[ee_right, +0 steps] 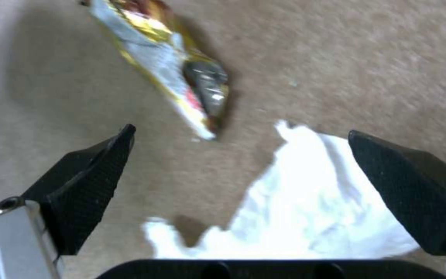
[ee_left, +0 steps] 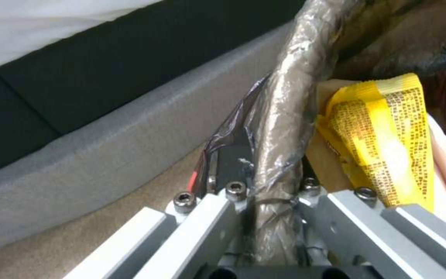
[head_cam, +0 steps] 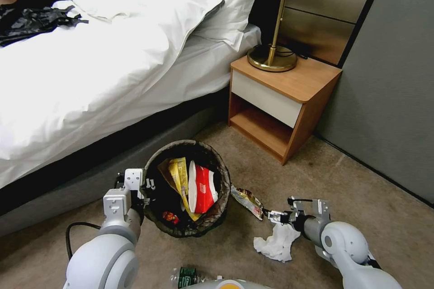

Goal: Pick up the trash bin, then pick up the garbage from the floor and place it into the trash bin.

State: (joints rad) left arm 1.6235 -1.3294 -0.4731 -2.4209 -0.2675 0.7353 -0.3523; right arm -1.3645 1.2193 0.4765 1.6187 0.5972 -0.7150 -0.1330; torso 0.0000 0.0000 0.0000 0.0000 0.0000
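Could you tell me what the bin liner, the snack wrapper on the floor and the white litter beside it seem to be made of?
The bin liner looks like thin glossy plastic film: it crinkles and catches light where the left gripper clamps the rim. The snack wrapper seems metallised foil, shiny silver and gold. The white litter, under the open right gripper, looks like soft matte crumpled paper or tissue.

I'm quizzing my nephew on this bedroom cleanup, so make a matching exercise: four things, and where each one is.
Things:
1. yellow wrapper
2. white paper
3. lamp
4. left gripper

Places:
A. on the nightstand
B. clamped on the trash bin rim
C. inside the trash bin
D. on the carpet below the open right gripper

Pairs: 1-C, 2-D, 3-A, 4-B
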